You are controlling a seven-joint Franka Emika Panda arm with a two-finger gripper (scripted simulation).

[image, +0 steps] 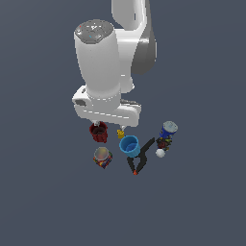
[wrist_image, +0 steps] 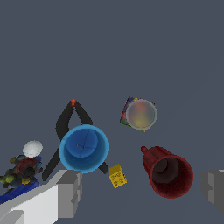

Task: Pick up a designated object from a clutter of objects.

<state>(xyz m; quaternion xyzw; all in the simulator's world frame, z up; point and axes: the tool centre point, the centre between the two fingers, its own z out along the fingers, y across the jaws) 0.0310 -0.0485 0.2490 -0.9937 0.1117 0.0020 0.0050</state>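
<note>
The designated short can (image: 102, 156) stands with its silvery-grey top up and a red, orange and dark blue label; it also shows in the wrist view (wrist_image: 140, 114). My gripper (image: 110, 128) hangs open and empty above the clutter, over the dark red cup (image: 98, 133) and the tiny yellow piece (image: 120, 134), apart from the can. In the wrist view the gripper (wrist_image: 142, 189) has its grey fingers (wrist_image: 70, 192) spread wide, with the dark red cup (wrist_image: 169, 175) and the yellow piece (wrist_image: 117, 176) between them.
A bright blue cup (image: 129, 145) (wrist_image: 83, 148) stands beside a black red-tipped tool (image: 139, 159) (wrist_image: 65, 121). A tall blue can (image: 167, 135) and a white ball (image: 160, 153) (wrist_image: 32, 148) lie at the exterior view's right. The floor is dark grey.
</note>
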